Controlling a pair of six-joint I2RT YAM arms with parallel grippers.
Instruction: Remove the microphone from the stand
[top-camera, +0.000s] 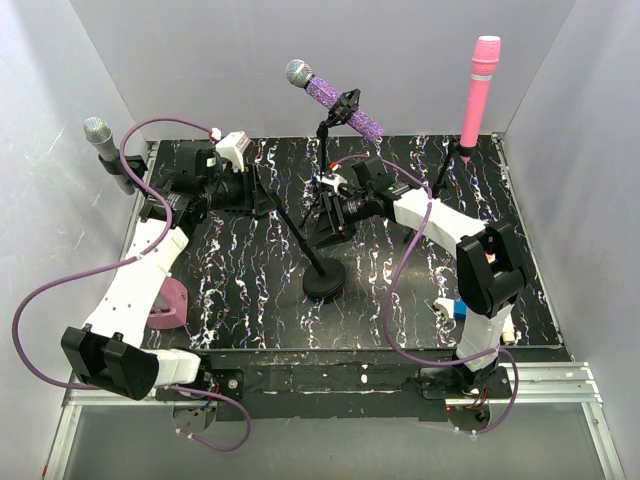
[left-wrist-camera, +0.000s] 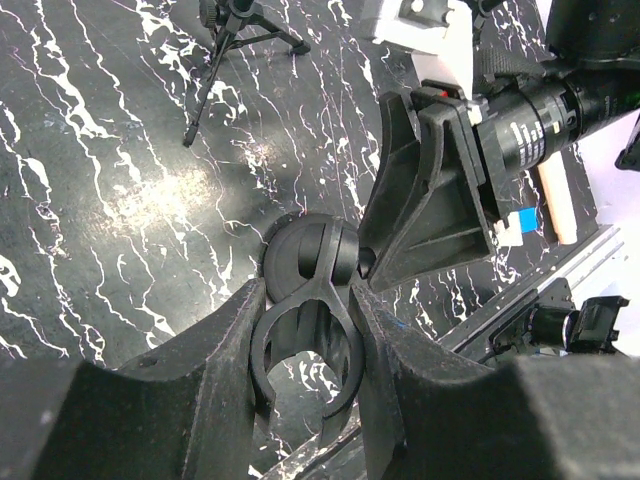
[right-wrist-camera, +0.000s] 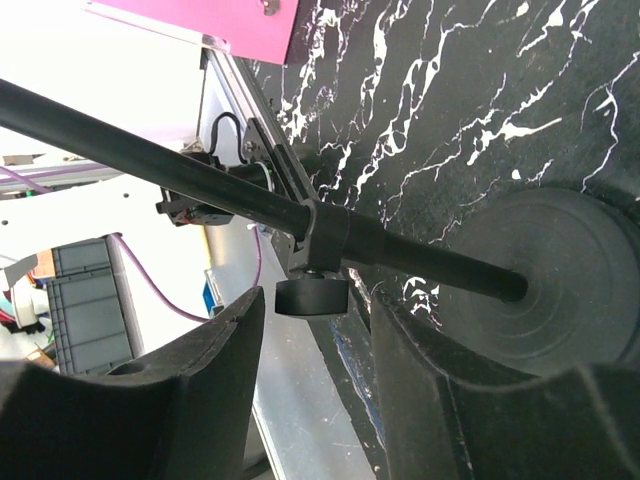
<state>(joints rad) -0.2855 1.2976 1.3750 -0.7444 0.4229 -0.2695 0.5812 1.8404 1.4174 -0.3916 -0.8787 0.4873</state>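
A black stand with a round base (top-camera: 325, 280) leans up and left across the mat. My left gripper (top-camera: 262, 195) is shut on its C-shaped clip (left-wrist-camera: 322, 292), which holds no microphone. My right gripper (right-wrist-camera: 315, 320) is open astride the clamp knob (right-wrist-camera: 311, 296) on the stand's pole (right-wrist-camera: 200, 180), with a gap on each side. A purple glitter microphone (top-camera: 335, 98) sits in a tripod stand behind. A pink microphone (top-camera: 480, 90) stands upright at the back right, and a grey microphone (top-camera: 108, 152) at the far left.
A pink object (top-camera: 170, 305) lies on the mat beside the left arm. Tripod legs (left-wrist-camera: 235, 45) spread behind the round base. The mat's front edge and a metal rail (top-camera: 540, 375) run along the near side, and grey walls close in both sides.
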